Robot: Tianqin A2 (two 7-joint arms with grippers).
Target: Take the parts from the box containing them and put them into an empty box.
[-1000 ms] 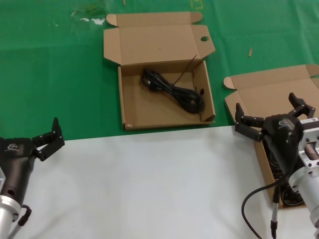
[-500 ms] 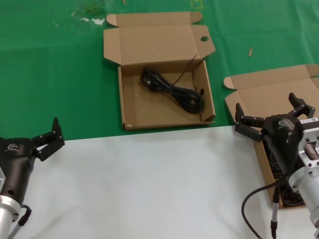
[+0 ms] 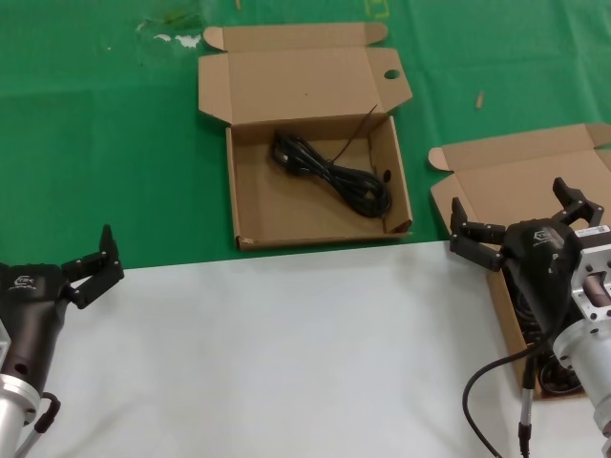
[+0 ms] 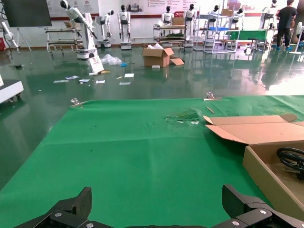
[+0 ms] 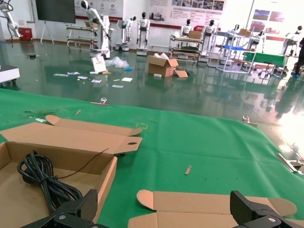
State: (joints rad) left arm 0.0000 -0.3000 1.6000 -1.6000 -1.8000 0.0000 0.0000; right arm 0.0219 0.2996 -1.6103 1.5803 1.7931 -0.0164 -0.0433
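Two hands spread: left hand [image 3: 94,264] near table edge; right hand [image 3: 520,221] above plain box [image 3: 496,176], contents mostly hidden.

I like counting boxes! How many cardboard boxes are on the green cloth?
2: one box with a cord bundle lies in the middle; the other box lies partly hidden under the right gripper.

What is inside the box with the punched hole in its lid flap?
One bundle of black cords lies on the holed box's floor, the rest bare. The near wall hides a thin strip of floor.
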